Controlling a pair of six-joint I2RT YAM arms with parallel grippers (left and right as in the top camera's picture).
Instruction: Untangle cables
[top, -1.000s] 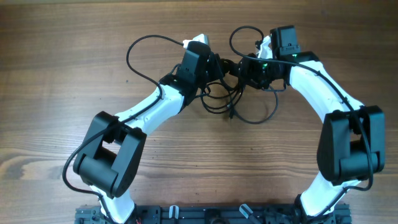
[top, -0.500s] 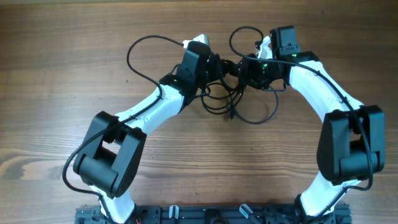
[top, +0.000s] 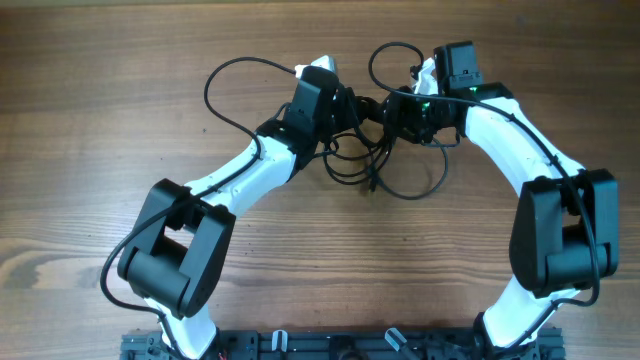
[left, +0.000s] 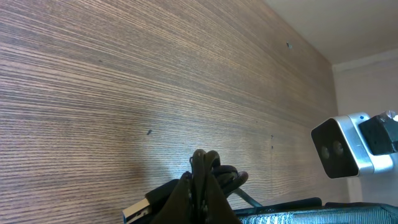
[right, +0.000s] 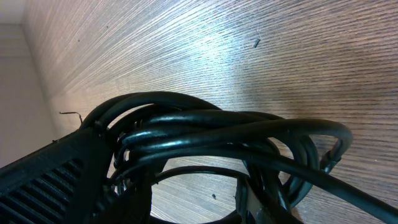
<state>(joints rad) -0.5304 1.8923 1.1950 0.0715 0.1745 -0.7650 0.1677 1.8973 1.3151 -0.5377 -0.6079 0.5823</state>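
Where cables (right: 217, 127) knot together, left jaws pinched tight on them, right jaws gripping them too

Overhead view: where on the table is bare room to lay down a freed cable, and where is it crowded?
Free: the broad table left of the left arm, and the bare wood between both arms, on the near side of the cables. Crowded: the middle far side, where the left gripper and right gripper meet at them.
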